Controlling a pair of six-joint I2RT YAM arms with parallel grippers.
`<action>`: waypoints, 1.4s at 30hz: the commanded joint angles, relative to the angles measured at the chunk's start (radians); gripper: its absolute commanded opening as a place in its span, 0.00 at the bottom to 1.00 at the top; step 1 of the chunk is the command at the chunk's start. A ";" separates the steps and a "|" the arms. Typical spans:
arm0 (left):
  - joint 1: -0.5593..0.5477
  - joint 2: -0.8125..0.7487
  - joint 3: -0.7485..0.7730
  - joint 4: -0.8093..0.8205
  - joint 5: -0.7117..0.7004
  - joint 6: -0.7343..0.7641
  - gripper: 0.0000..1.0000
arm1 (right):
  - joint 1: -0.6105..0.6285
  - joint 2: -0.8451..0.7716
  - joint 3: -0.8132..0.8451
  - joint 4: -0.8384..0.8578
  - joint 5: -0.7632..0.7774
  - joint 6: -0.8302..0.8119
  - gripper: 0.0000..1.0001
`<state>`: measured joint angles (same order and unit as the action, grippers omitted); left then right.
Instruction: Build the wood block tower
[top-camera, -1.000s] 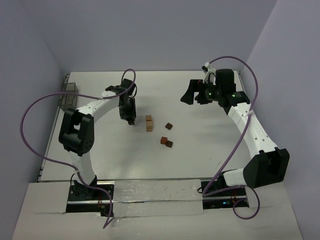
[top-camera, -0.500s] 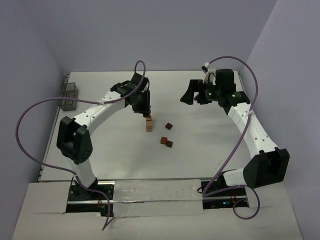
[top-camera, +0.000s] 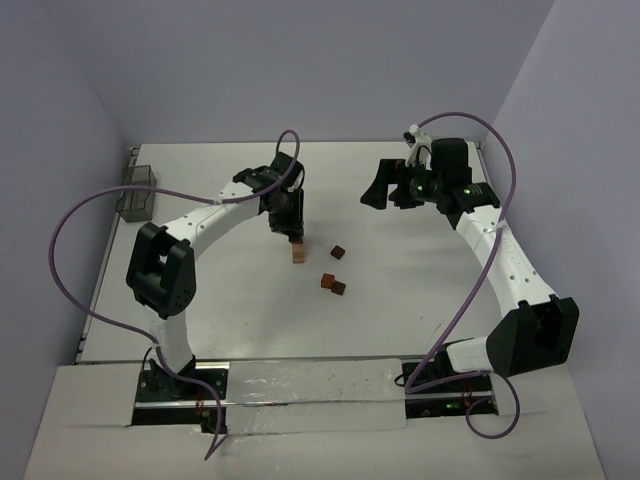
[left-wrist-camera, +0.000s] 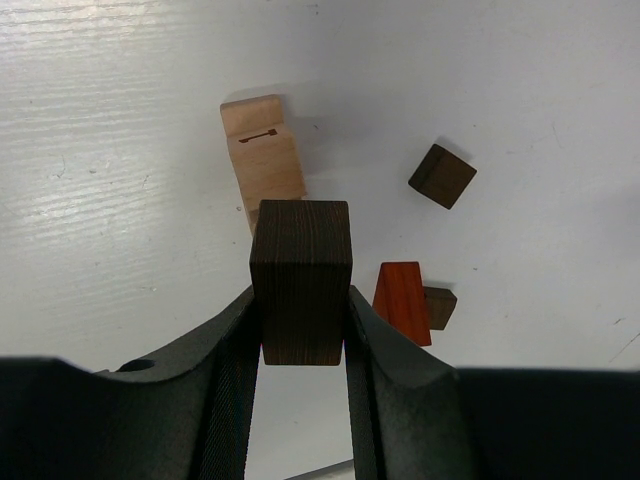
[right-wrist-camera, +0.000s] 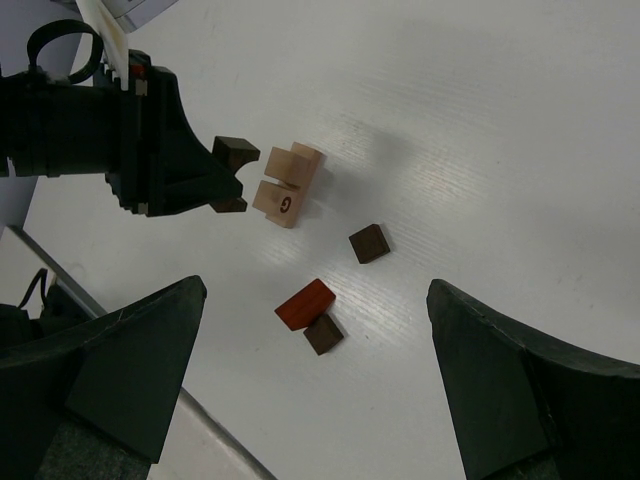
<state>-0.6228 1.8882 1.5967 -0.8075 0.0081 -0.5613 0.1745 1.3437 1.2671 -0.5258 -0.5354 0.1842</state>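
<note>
Three light tan blocks (top-camera: 298, 251) stand together on the white table, also in the left wrist view (left-wrist-camera: 262, 160) and the right wrist view (right-wrist-camera: 287, 185). My left gripper (top-camera: 293, 231) is shut on a dark brown block (left-wrist-camera: 300, 280) and holds it close above their far edge; the held block also shows in the right wrist view (right-wrist-camera: 236, 153). Loose to the right lie a dark cube (top-camera: 339, 252), a reddish-brown block (top-camera: 327, 281) and a small dark cube (top-camera: 339, 288) touching it. My right gripper (top-camera: 385, 190) is open and empty, high above the table.
A greyish see-through box (top-camera: 138, 190) stands at the table's far left edge. Lilac walls close the table in at the back and sides. Purple cables loop from both arms.
My left gripper has swung right with the dark block, from left of the tan blocks to just over them. The right arm has not moved.
</note>
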 joint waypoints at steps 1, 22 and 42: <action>-0.004 0.012 0.008 0.018 0.013 -0.005 0.00 | 0.003 -0.016 0.015 0.013 0.003 -0.012 1.00; -0.005 0.057 0.025 0.008 -0.034 -0.008 0.09 | 0.003 -0.006 0.031 0.003 -0.005 -0.008 1.00; -0.003 0.075 0.028 0.008 -0.031 -0.019 0.09 | 0.003 -0.002 0.026 0.004 -0.003 -0.007 1.00</action>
<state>-0.6228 1.9659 1.5967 -0.8082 -0.0223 -0.5690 0.1745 1.3449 1.2675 -0.5278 -0.5350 0.1844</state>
